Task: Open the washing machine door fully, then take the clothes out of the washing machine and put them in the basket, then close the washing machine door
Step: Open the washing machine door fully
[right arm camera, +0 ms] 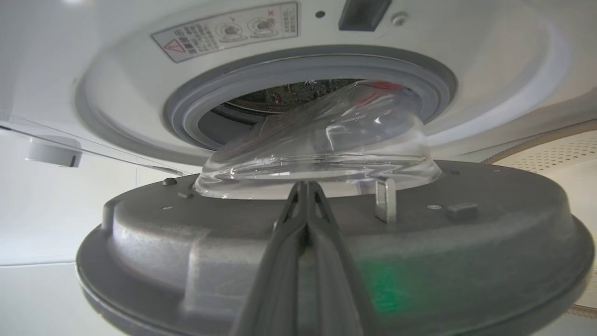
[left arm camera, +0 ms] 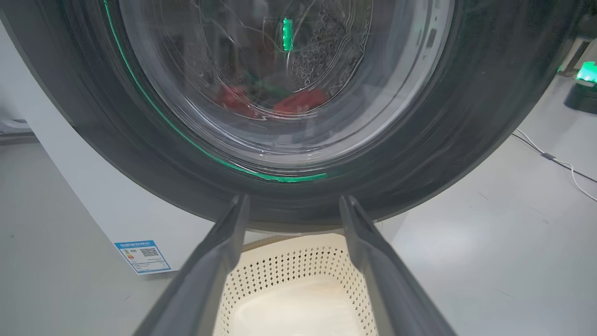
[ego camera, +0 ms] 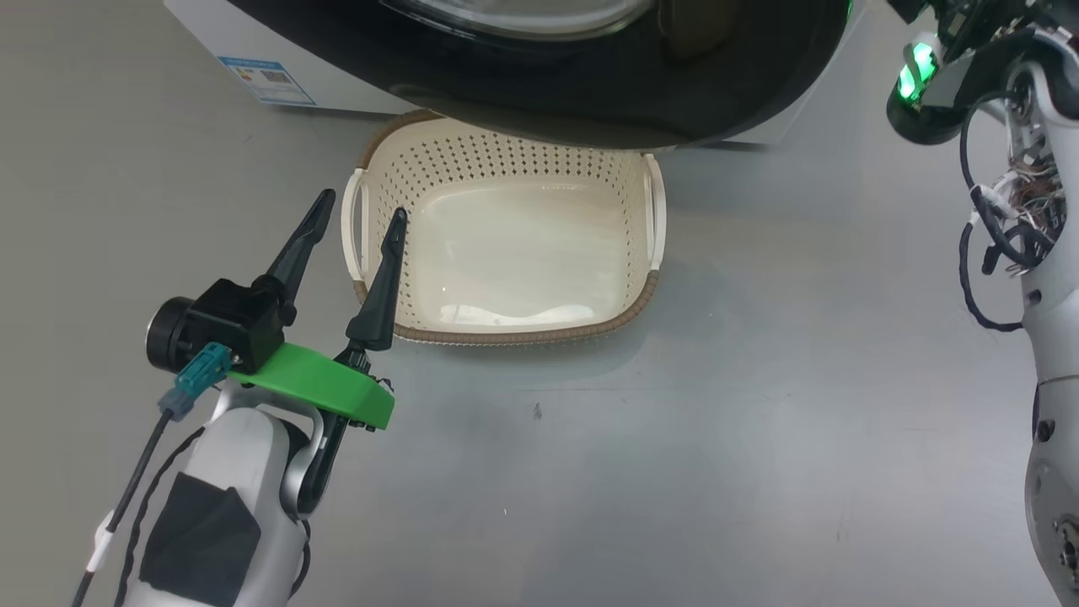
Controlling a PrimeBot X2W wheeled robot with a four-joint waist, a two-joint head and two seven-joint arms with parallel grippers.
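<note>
The washing machine door [ego camera: 590,101], a black ring around clear glass, stands partly open over the far edge of the cream basket [ego camera: 506,335]. My left gripper [ego camera: 362,206] hangs open and empty by the basket's left handle. In the left wrist view it [left arm camera: 295,198] points at the door [left arm camera: 466,140], and red clothes [left arm camera: 301,100] show through the glass above the basket [left arm camera: 298,261]. My right gripper [right arm camera: 305,184] is shut, its tips at the grey inner face of the door [right arm camera: 466,242], facing the washing machine [right arm camera: 466,70] and its rubber-rimmed opening. Red clothes [right arm camera: 382,85] glint through the glass bowl.
The white washing machine [ego camera: 211,34] carries a blue label sticker [ego camera: 265,80] low on its front. My right arm [ego camera: 1037,253] rises along the right edge, with a green light at the wrist. A thin cable [left arm camera: 555,161] lies on the grey floor to the right.
</note>
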